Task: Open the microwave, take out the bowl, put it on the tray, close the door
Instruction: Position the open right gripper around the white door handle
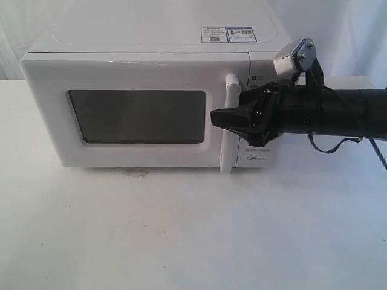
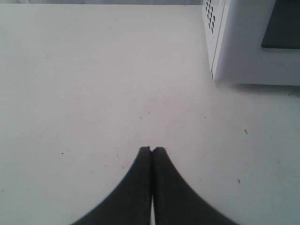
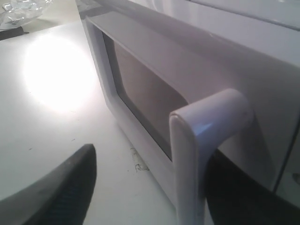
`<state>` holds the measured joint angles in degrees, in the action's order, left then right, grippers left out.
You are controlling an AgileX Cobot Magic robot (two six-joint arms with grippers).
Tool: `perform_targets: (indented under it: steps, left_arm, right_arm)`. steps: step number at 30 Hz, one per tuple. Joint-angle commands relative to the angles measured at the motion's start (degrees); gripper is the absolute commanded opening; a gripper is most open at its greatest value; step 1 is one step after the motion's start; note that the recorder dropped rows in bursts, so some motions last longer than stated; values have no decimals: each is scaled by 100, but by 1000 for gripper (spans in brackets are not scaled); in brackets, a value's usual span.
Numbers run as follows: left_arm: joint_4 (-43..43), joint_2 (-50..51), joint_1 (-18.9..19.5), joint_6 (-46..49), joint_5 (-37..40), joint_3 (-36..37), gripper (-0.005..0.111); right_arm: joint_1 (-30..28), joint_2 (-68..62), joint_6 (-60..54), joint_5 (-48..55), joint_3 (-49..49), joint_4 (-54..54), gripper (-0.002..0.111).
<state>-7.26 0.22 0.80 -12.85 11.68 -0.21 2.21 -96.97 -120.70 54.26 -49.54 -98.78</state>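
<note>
- Microwave (image 1: 151,45): white box filling the upper left and centre of the exterior frame. It stands on the white table (image 1: 181,229) and has two stickers (image 1: 228,34) on its top, toward the right.
- Door (image 1: 127,72): shut, flush with the body. Its dark window (image 1: 136,116) shows nothing of the inside (too dark to tell).
- Handle (image 1: 230,90): tall white vertical bar at the door's right edge, just left of the control panel (image 1: 257,158).
- My right gripper (image 1: 225,118): extends from the right edge of the exterior frame, level with the handle's middle, and is set wide.
- Its fingers, right wrist view: one dark finger (image 3: 65,187) lies on the window side of the bar and the other finger (image 3: 239,197) on the panel side, with the bar between them. I cannot tell whether either one touches it.
- My left gripper (image 2: 151,151): seen only in the left wrist view. Its fingers are pressed together on nothing, above bare table, and it is well apart from the microwave's corner and its vent holes (image 2: 210,14).
</note>
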Motion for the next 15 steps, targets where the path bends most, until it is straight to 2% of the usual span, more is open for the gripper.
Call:
perform_targets:
  steps: [1, 4, 6, 10, 15]
  left_arm:
    - [-2, -22, 18, -23, -12, 21, 0]
    - [-2, -22, 18, -23, -12, 21, 0]
    - [-2, -22, 18, -23, -12, 21, 0]
    - [-2, -22, 18, -23, -12, 21, 0]
    - [-2, -22, 18, -23, -12, 21, 0]
  right_arm:
    - [68, -250, 17, -523, -23, 634, 28]
    - [68, -250, 17, -708, -23, 592, 45]
    - [68, -250, 17, -685, -23, 446, 50]
    - [68, -250, 79, -716, -23, 195, 54]
    - [68, -250, 79, -651, -23, -116, 54]
